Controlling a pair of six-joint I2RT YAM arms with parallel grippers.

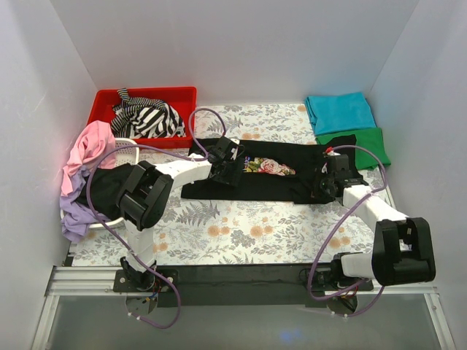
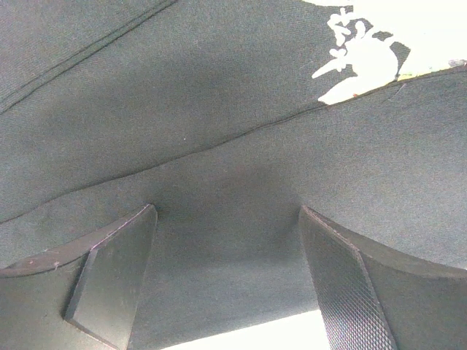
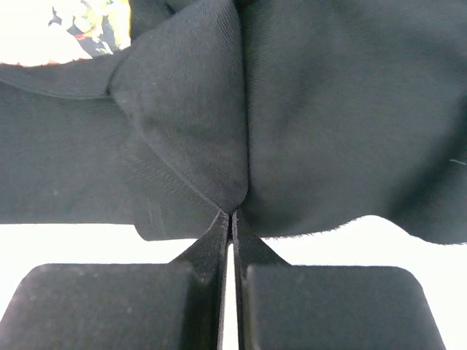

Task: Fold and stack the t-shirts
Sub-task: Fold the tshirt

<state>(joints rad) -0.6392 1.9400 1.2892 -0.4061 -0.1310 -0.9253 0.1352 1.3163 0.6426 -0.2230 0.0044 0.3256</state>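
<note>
The black t-shirt with the pink-rose print lies partly folded as a long band across the middle of the table. My left gripper is over its left end; in the left wrist view it is open, with the fingers wide apart and black cloth between them. My right gripper is at the shirt's right end; in the right wrist view it is shut on a pinched fold of the black cloth. A teal shirt and a green shirt lie folded at the back right.
A red bin at the back left holds the striped shirt. A white basket at the left holds pink, lilac and black cloth. White walls close in the floral table.
</note>
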